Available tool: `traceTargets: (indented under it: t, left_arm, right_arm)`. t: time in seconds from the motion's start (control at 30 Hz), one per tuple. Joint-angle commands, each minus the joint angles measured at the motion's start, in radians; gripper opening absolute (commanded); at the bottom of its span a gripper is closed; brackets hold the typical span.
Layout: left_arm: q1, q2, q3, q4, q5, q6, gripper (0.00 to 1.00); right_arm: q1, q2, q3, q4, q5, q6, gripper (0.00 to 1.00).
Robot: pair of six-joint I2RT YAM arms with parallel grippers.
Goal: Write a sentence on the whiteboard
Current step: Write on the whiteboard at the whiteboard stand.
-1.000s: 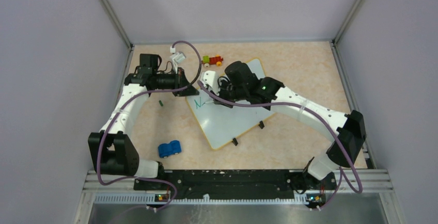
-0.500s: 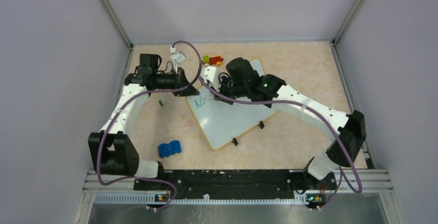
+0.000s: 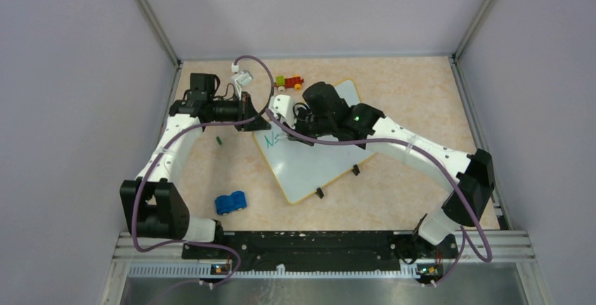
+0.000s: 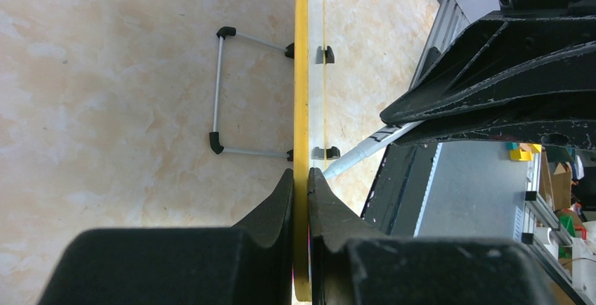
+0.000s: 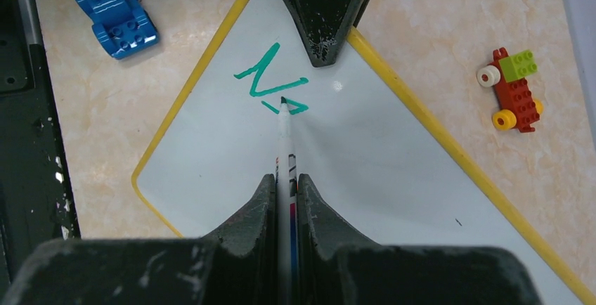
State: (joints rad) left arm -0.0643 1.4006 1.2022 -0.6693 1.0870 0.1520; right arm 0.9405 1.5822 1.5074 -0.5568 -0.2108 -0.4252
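The whiteboard [image 3: 309, 168] is a big flat white board with round corners and a thin yellow rim. It is held tilted over the desk [image 3: 407, 94] in the middle of the top view, turned like a diamond, with small black clips [image 3: 355, 170] on its lower right edge. The sentence [image 5: 270, 80] is just a thin green "N" and a small green mark beside it, near the board's left corner.

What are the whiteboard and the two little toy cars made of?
The whiteboard looks smooth and glossy, probably a coated board: a light spot glints on it. Its yellow rim looks like plastic. The red toy car and the blue toy car look like hard shiny plastic bricks, with studs on top.
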Motion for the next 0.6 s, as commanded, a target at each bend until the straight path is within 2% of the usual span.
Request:
traceTargets:
  t: [0.0,0.57]
  left_arm:
    - [0.003,-0.009,0.01,0.014,0.041,0.005,0.0]
    - [0.003,-0.006,0.004,0.016,0.037,0.006,0.0]
  right_arm:
    - [0.012,0.012,0.001,0.02,0.014,-0.003,0.0]
    - [0.007,-0.032,-0.065,0.024,0.04,-0.015,0.0]
